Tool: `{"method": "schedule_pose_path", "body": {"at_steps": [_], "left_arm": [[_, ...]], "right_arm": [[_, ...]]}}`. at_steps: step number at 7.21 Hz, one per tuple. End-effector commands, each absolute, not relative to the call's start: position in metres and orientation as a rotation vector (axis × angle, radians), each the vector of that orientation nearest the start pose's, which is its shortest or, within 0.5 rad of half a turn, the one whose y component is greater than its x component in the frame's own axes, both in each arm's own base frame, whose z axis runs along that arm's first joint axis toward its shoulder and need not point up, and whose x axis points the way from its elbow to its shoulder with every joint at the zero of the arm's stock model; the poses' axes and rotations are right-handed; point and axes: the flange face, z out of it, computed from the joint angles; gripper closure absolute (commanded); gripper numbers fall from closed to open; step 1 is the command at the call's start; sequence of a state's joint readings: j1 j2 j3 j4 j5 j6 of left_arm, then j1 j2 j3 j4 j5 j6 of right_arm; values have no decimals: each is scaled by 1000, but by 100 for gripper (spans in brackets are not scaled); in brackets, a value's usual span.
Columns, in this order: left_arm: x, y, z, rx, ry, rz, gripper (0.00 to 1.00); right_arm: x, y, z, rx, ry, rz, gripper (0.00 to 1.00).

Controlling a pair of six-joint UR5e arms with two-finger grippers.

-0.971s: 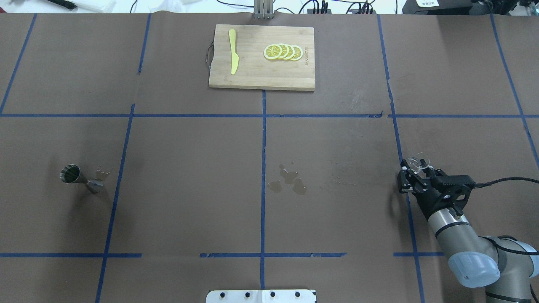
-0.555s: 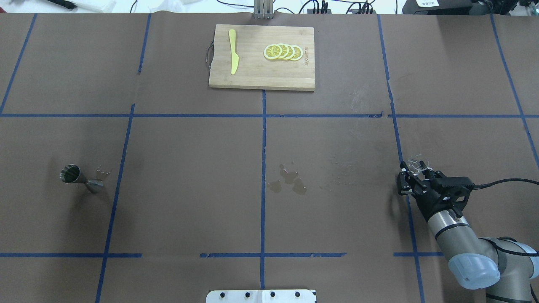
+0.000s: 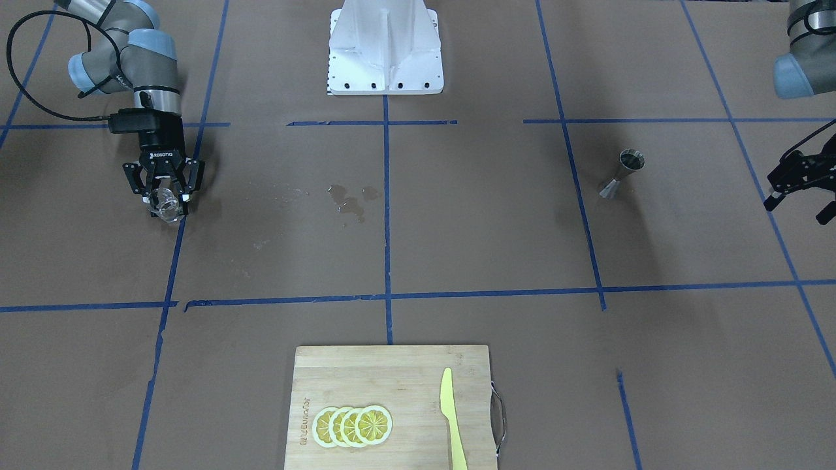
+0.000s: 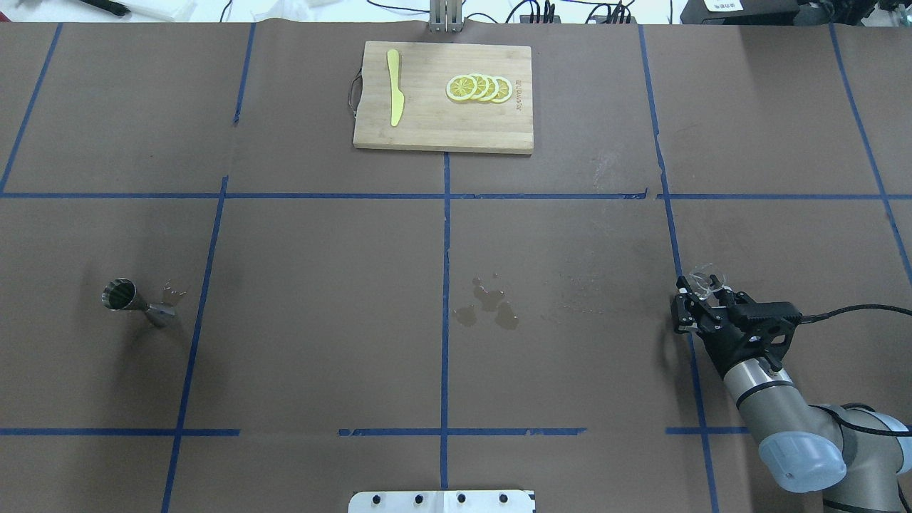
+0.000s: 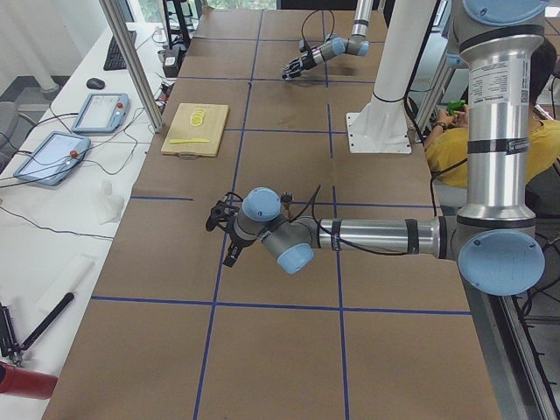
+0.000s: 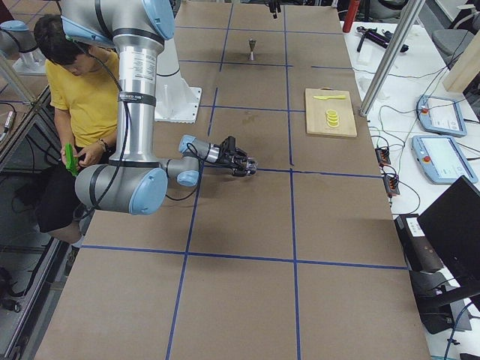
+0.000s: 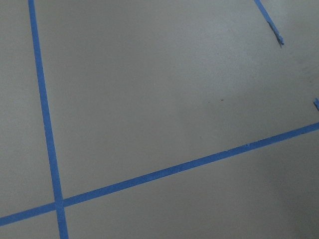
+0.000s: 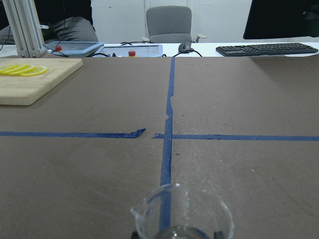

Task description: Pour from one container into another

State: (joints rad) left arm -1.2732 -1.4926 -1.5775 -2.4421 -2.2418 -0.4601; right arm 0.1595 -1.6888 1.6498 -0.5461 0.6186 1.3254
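The small clear glass cup [image 4: 706, 281] sits between the fingers of my right gripper [image 4: 702, 291], which is shut on it low over the table at the right. The right wrist view shows the cup [image 8: 182, 213] upright, close at the bottom edge. From the front, the cup [image 3: 167, 205] hangs at the tips of that gripper [image 3: 164, 198]. Far off on the left side the steel jigger [image 4: 135, 302] stands on the table with nothing near it. My left gripper [image 3: 800, 199] hovers open and holds nothing, out beyond the jigger [image 3: 621, 173].
A wooden cutting board [image 4: 427, 125] at the far middle carries lemon slices [image 4: 479, 87] and a yellow knife [image 4: 394, 87]. Small puddles [image 4: 488, 306] lie mid-table. The white robot base [image 3: 385, 49] is at the near edge. A person in yellow [image 6: 79, 97] sits beside it.
My right gripper has drawn back slightly toward the robot's base, and the glass cup has moved with it. The jigger has stayed put.
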Motion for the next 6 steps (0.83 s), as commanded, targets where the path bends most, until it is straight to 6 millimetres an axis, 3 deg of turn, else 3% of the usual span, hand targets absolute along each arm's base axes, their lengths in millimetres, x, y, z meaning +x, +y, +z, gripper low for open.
{"method": "schedule_pose_path", "body": {"at_steps": [1,3,4,6], "left_arm": [[73,-483,597,480,871,119,0],[73,-483,597,480,871,119,0],[73,-483,597,480,871,119,0],[73,-483,597,480,870,119,0]], "right_arm": [[-406,-282,552,1030,-707,388,79],[-405,-281,553,1029,-706,386,73],[-405,-281,553,1029,-707,387,60],[-405,-281,553,1027,-709,388,48]]}}
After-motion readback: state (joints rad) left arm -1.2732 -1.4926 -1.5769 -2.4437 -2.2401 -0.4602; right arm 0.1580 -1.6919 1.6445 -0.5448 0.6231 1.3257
